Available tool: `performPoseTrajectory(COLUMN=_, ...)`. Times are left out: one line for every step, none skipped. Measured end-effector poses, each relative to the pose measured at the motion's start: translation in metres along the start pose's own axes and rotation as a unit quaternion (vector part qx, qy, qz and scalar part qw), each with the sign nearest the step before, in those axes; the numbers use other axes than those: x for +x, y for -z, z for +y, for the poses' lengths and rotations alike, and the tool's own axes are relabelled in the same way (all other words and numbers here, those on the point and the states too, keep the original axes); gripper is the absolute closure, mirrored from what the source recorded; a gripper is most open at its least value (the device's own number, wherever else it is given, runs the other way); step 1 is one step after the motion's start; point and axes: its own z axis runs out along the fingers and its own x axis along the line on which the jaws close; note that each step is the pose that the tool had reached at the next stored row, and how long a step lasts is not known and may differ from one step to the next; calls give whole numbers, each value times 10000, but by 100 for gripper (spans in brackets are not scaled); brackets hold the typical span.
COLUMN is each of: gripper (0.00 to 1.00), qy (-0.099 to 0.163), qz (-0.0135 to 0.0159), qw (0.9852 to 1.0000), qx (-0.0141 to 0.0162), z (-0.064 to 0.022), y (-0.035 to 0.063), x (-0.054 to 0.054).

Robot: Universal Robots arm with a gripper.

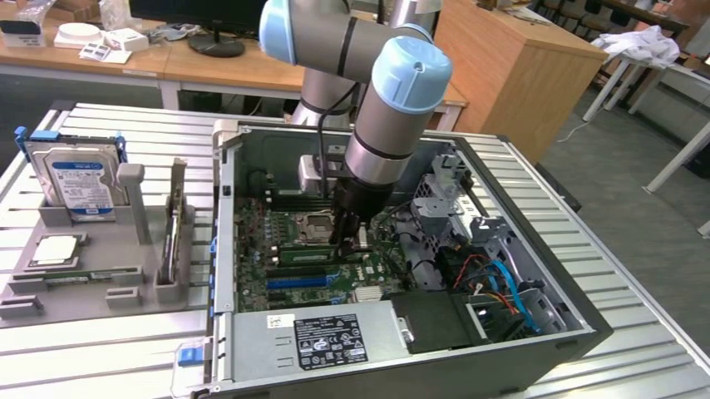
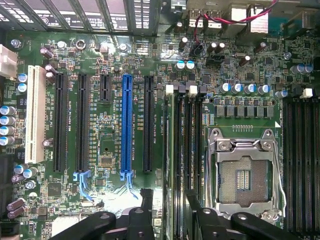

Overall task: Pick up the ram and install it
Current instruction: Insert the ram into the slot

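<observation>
Looking from the exterior view's left, I see a hard drive [image 1: 76,179] upright in the grey tray [image 1: 28,249], then the opened computer case [image 1: 533,349]. Inside, the gripper [image 1: 354,244] hangs with fingers [image 2: 146,210] parted, holding nothing. It straddles the ram [image 2: 170,150], which is seated in its slot beside the processor socket [image 2: 242,172].

Table [image 1: 633,291]: bare ribbed metal, dull silver sheen.
Computer case [image 1: 577,332]: dark grey painted metal, matt.
Motherboard [image 2: 110,195]: green lacquered circuit board, slightly glossy.
Processor socket frame [image 2: 245,145]: bright polished metal.
Blue slot [image 2: 127,125] and white slot [image 2: 36,115]: smooth moulded plastic.
Robot arm [image 1: 383,141]: smooth grey shell, satin finish.
Joint cap [image 1: 408,71]: light blue glossy plastic.
Jaws: matt black, plastic in appearance.
Hard drive [image 1: 76,179]: silver metal body, blue printed label.
Holder [image 1: 111,241]: matt grey plastic.
Cabinet [image 1: 510,66]: smooth wood-grain panels.
</observation>
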Motion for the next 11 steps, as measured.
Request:
performPoseTrajectory(gripper=62, qy=0, qz=1, qw=10000, qx=-1, z=0, y=4, x=0)
performPoseTrajectory(gripper=62, qy=0, qz=0, qw=10000, qx=0, z=1, y=14, x=-1)
performPoseTrajectory(gripper=62, qy=0, qz=0, qw=10000, qx=0, z=2, y=29, x=-2)
performPoseTrajectory(gripper=62, qy=0, qz=0, qw=10000, qx=0, z=2, y=52, x=-4)
performPoseTrajectory(gripper=62, qy=0, qz=0, qw=10000, qx=0, z=4, y=83, x=-6)
performPoseTrajectory(gripper=62, qy=0, qz=0, qw=10000, qx=0, z=6, y=113, x=-9)
performPoseTrajectory(gripper=62, qy=0, qz=0, qw=10000, qx=0, z=7, y=148, x=-11)
performPoseTrajectory(gripper=62, qy=0, qz=0, qw=10000, qx=0, z=9, y=184, x=-14)
performPoseTrajectory(gripper=62, qy=0, qz=0, qw=10000, qx=0, z=10, y=216, x=-17)
performPoseTrajectory(gripper=62, qy=0, qz=0, qw=10000, qx=0, z=12, y=249, x=-19)
performPoseTrajectory(gripper=62, qy=0, qz=0, qw=10000, qx=0, z=14, y=285, x=-22)
